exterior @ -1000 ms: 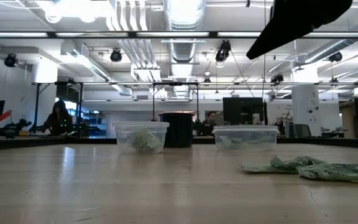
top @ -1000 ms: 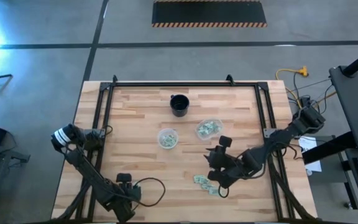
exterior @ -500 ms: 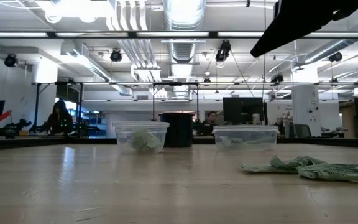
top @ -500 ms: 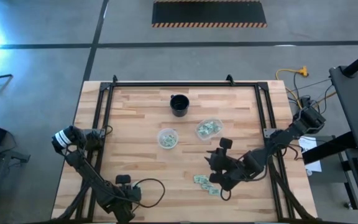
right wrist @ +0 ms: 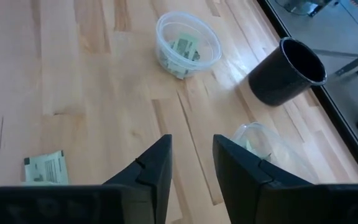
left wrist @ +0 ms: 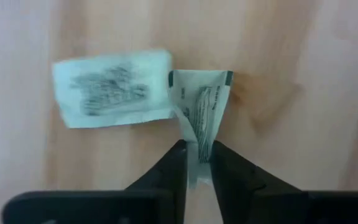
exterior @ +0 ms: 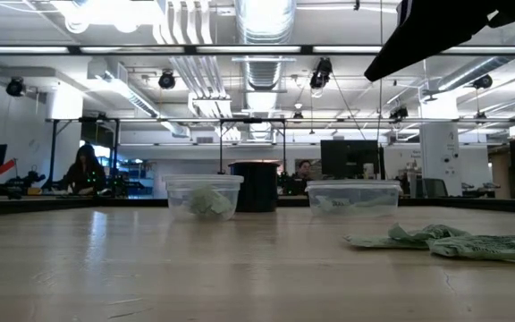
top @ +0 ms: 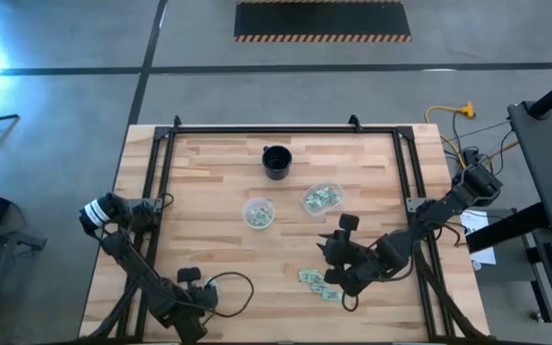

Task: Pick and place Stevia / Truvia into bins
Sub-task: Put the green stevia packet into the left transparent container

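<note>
Left arm [top: 140, 270]: reaches from the table's left edge down to the near left corner of the wooden table [top: 209, 182].
Left gripper [left wrist: 197, 158]: points down at the bare wood; its two dark fingers are drawn together and pinch a sweetener packet between their tips.
Pinched packet [left wrist: 202, 104]: green and white, creased and buckled where the fingers squeeze its lower end, its other end against the wood.
Neighbour packet [left wrist: 112, 88]: lies flat on the wood just beside the pinched packet, the two edges touching or nearly so; its print is too blurred to read.
Person [exterior: 83, 168]: far back in the room beyond the table, seen in the low view.
Left clear cup [top: 258, 213]: upright near the table's middle, with several packets inside.
Black cup [top: 276, 161]: upright, farther back than both clear cups, between them in line.
Right clear cup [top: 321, 198]: upright, just right of the left clear cup and apart from it, packets inside.
Loose packets [top: 316, 284]: a small crumpled heap on the wood near the front edge, well apart from both cups.
Right gripper [right wrist: 192, 142]: held above the table between the right clear cup and the loose packets; fingers stand apart with nothing between them.
</note>
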Motion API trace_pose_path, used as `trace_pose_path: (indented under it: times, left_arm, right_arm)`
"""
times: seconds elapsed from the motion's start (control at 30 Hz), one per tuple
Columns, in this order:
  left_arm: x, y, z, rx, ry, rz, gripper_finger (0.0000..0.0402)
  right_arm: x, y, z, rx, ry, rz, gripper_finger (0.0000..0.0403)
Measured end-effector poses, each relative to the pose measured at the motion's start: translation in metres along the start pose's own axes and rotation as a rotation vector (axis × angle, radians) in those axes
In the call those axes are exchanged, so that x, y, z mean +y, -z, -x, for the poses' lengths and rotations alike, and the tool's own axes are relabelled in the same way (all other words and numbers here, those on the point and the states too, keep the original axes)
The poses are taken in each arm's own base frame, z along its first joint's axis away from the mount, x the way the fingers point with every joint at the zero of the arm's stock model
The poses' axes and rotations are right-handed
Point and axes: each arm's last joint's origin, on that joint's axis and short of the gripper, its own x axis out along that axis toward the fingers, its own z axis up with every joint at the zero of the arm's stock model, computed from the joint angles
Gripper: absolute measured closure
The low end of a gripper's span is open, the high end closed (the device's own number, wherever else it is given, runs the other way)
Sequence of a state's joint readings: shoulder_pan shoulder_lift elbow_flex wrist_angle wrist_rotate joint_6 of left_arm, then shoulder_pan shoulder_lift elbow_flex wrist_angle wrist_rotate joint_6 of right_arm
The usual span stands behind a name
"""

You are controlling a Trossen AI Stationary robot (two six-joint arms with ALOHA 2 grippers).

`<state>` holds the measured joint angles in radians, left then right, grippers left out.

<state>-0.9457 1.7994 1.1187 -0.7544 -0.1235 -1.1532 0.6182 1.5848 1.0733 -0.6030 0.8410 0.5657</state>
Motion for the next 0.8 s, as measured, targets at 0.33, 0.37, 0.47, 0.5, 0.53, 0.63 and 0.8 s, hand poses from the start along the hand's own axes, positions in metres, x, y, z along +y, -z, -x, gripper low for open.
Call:
trace_pose_path:
  times: [0.33,0.37,0.47,0.5,0.53,0.63,0.8]
  left_arm:
    - [-0.011,-0.008,0.034,-0.022,-0.015,-0.054,0.0398]
    - [-0.011,-0.009,0.039,-0.029,-0.034,-0.070,0.0398]
    - [-0.010,-0.016,0.051,-0.086,-0.111,-0.122,0.0398]
    - [-0.008,-0.019,0.055,-0.116,-0.141,-0.140,0.0398]
    - [-0.007,-0.023,0.058,-0.151,-0.176,-0.161,0.0398]
    - [0.002,-0.041,0.066,-0.265,-0.300,-0.219,0.0398]
    - [0.025,-0.081,0.075,-0.429,-0.485,-0.275,0.0398]
  right_arm:
    - [-0.002,0.002,0.000,0.003,0.028,0.021,0.0306]
    - [-0.002,0.002,0.000,0.003,0.030,0.022,0.0307]
    - [-0.002,0.002,0.000,0.003,0.031,0.023,0.0307]
    - [-0.003,0.001,0.001,0.002,0.031,0.022,0.0307]
    - [-0.003,0.001,0.001,0.000,0.031,0.020,0.0307]
    - [-0.005,0.000,0.002,-0.005,0.038,0.020,0.0310]
    - [-0.007,-0.001,0.004,-0.030,0.073,0.042,0.0312]
